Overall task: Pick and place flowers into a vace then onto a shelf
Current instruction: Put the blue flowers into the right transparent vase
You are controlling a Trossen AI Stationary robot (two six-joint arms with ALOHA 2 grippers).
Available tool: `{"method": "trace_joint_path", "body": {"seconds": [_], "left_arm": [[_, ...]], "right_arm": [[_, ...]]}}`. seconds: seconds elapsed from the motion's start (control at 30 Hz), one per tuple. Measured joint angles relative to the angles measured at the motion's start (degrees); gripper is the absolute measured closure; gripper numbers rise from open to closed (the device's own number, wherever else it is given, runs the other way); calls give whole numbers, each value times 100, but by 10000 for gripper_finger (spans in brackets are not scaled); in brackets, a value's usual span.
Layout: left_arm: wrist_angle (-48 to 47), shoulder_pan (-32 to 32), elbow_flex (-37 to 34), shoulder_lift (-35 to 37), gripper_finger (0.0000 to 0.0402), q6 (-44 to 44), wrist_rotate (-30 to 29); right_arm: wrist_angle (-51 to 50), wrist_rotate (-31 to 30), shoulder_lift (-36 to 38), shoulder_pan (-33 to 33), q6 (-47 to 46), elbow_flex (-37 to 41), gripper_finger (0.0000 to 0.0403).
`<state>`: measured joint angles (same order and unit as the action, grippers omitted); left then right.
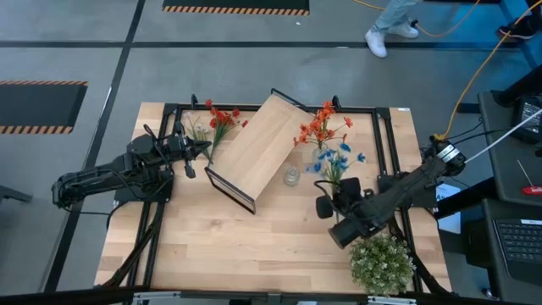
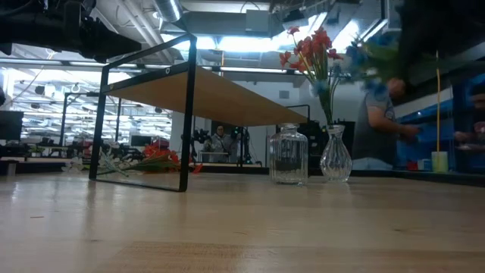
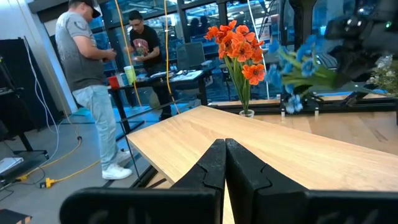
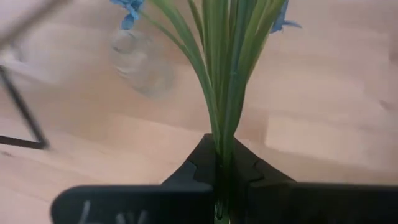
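My right gripper [image 4: 224, 163] is shut on a sprig of blue flowers [image 1: 334, 161], held above the table next to an empty glass vase [image 1: 291, 176]. The vase shows blurred in the right wrist view [image 4: 134, 59]. Red-orange flowers [image 1: 320, 127] stand with their stems in a second glass vase [image 2: 335, 155]. Another red-orange sprig [image 1: 222, 119] lies flat on the table by the far left corner. The shelf [image 1: 254, 148] stands on its black wire frame in the middle. My left gripper [image 3: 225, 158] is shut and empty, at the shelf's left edge. My right gripper pinches the blue flowers' bunch of green stems [image 4: 222, 127] between its two fingers, near the stems' lower end. The stems run on ahead of the fingers, with the blossoms [image 4: 130, 9] farthest from them. The sprig is lifted clear of the table.
A bushy green plant [image 1: 381, 263] stands at the near right corner, close to my right arm. A black frame [image 1: 385, 144] runs along the table's edges. Bare tabletop [image 1: 246, 246] lies on the near side. People stand in the room beyond the table [image 3: 87, 68].
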<state>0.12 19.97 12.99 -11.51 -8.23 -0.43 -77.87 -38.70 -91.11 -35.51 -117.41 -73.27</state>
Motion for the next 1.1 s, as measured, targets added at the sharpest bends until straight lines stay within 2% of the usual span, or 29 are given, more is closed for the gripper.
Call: {"method": "trace_joint_path", "body": {"seconds": [0.3,0.43,0.6,0.77,0.93,1.1], "left_arm": [[-6,1,0,0,398,2,0],[-9,2,2,-1,398,2,0],[-9,1,0,-1,398,3,0],[-11,0,0,0,398,0,0],[-9,1,0,-1,398,0,0],[-9,0,0,0,398,-2,0]], "right_arm": [[-239,-1330,0,-259,697,-581,394],[-339,-2241,3,-325,876,-610,394],[-334,-3479,3,-324,1208,-439,393],[-320,-4143,3,-222,1430,-178,393],[-195,-5100,3,-210,1393,303,393],[11,-5127,5,-77,1154,676,393]]}}
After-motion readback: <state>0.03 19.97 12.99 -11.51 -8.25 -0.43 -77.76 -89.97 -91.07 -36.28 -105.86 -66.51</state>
